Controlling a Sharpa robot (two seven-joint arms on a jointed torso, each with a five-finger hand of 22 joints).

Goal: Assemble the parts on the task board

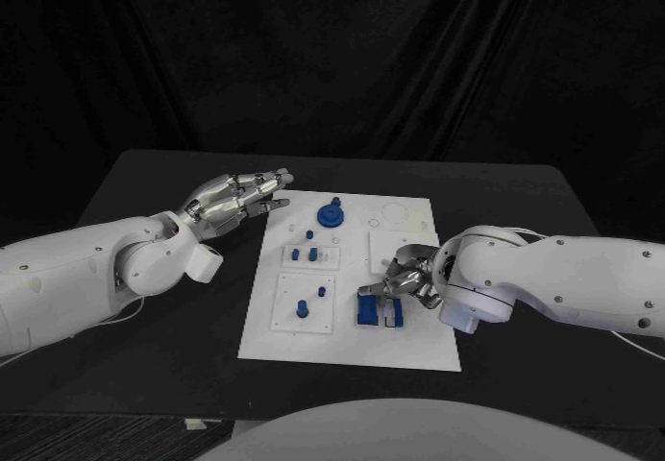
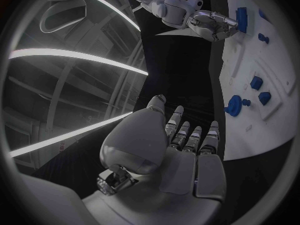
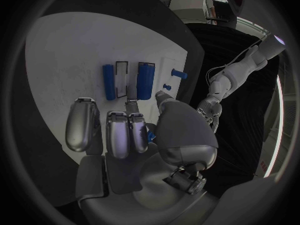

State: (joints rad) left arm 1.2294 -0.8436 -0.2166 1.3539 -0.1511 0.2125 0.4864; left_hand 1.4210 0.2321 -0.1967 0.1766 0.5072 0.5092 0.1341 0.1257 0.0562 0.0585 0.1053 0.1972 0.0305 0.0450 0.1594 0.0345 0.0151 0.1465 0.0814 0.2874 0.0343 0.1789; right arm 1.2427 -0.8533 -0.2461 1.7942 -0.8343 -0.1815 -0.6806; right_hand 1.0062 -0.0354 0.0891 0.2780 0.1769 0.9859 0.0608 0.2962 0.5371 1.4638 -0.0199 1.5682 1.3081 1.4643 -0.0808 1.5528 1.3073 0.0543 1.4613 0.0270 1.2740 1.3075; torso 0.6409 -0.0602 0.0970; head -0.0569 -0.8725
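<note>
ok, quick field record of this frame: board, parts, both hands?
board: white task board, middle of the black table
parts: blue round knob at the far end; small blue pegs mid-board; blue bars in the near right recess
left hand: off the board's far left corner, holds nothing
right hand: over the blue bars; grip unclear

Blue parts [image 1: 332, 215] stand on the white task board [image 1: 416, 351], atop a black table [image 1: 153, 182].

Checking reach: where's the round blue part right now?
Head view: the round blue part stands at the board's far end, just right of the left hand.
</note>
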